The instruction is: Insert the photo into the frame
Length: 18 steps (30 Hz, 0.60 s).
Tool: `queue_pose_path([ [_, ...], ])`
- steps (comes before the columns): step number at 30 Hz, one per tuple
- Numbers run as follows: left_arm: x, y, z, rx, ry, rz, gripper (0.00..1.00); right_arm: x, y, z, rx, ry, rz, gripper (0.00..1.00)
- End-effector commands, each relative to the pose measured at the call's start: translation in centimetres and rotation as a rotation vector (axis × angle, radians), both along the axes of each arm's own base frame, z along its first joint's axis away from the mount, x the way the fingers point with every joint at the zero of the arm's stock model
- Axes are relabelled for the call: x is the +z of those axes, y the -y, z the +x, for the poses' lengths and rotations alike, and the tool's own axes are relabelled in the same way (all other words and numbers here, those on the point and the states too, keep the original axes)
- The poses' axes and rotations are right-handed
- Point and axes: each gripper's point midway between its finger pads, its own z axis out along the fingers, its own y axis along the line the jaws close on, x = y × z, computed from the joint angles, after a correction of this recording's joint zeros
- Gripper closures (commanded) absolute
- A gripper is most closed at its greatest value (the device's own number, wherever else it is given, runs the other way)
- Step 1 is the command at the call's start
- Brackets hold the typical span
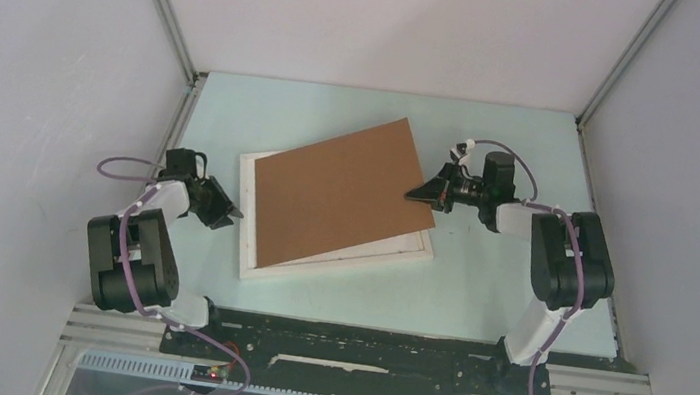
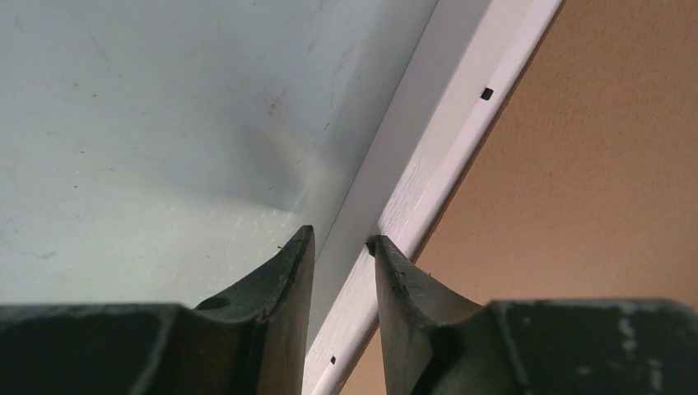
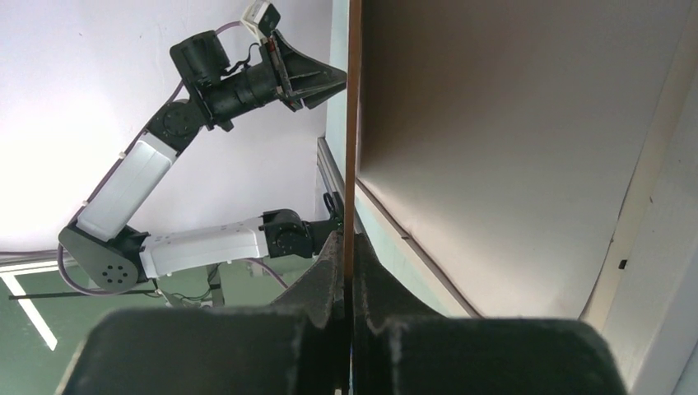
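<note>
The white frame [image 1: 339, 257] lies flat on the table, tilted to one side. A brown backing board [image 1: 342, 191] slants over it, its right side raised. My right gripper [image 1: 417, 194] is shut on the board's right edge [image 3: 353, 123], which stands thin and upright between the fingers [image 3: 349, 247]. My left gripper [image 1: 235, 212] is at the frame's left rail. In the left wrist view its fingertips are at the outer side of that white rail [image 2: 436, 156], not straddling it. The photo is hidden.
The pale green table [image 1: 476, 284] is walled in by white panels at the back and sides. The left arm [image 3: 206, 239] shows beyond the board in the right wrist view. A black rail [image 1: 348, 343] with both arm bases runs along the near edge.
</note>
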Motion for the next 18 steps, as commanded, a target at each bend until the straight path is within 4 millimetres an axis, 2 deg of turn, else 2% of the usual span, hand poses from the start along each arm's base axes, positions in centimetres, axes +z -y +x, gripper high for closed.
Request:
queue_pose_path([
  [1, -0.8, -0.1, -0.6, -0.042, -0.030, 0.040, 0.78, 3.4, -0.6, 1.7, -0.004, 0.166, 0.028, 1.00],
  [7, -0.8, -0.2, -0.7, -0.045, -0.032, 0.046, 0.79, 2.9, -0.1, 2.3, -0.018, 0.171, 0.002, 1.00],
  [18, -0.9, 1.1, -0.6, -0.078, -0.025, 0.011, 0.85, 0.7, -3.1, 0.0, 0.041, 0.156, -0.081, 1.00],
])
